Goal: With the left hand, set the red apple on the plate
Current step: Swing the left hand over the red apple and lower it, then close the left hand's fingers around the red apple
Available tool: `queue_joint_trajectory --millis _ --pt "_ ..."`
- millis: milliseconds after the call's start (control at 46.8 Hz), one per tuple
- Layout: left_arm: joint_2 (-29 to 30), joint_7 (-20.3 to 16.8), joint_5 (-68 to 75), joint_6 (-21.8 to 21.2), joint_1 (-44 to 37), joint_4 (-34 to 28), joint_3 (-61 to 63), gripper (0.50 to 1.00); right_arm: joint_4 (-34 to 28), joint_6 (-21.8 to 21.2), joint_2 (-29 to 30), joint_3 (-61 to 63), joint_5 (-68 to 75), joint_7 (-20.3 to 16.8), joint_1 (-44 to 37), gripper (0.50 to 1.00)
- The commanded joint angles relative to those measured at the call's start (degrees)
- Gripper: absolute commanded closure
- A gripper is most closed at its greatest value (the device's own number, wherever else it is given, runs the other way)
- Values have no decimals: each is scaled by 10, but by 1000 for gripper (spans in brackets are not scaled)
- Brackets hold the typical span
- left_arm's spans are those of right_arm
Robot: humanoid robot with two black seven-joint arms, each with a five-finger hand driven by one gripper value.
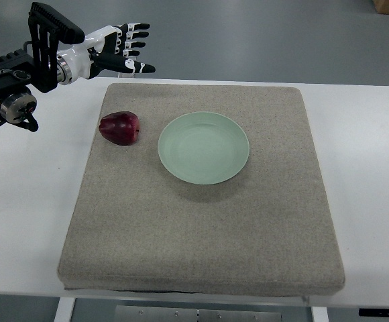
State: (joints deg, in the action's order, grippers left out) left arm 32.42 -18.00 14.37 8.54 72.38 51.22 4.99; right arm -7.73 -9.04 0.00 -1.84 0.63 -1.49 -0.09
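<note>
L arm enters from upper-left edge; left hand [122, 48] hangs above the far-left corner of the mat, fingers [135, 28] spread & holding nothing — well apart from the fruit. Red apple [120, 128] lies on its side on the mat's left part, nearer the far edge, just beside the plate's left rim w/ a small gap, not touching. Plate [181, 163] — pale green, round, nothing in it — sits approx. mid-mat, slightly toward the far side. Beige mat [201, 235] covers most of the white tabletop [372, 188], which shows bare on both sides.
</note>
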Motion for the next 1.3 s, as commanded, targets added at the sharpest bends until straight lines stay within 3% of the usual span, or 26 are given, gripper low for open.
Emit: queue_joint_trajectory --millis 0,598,897,1282 --pt "9 2 63 3 0 11 3 510 0 0 0 0 0 0 0 570" --pt "34 3 442 51 18 21 5 514 0 0 0 0 0 0 0 568" --pt "30 2 522 43 17 24 23 521 0 1 0 0 0 0 0 568" --pt "27 2 525 41 1 13 26 523 0 0 0 0 0 0 0 568"
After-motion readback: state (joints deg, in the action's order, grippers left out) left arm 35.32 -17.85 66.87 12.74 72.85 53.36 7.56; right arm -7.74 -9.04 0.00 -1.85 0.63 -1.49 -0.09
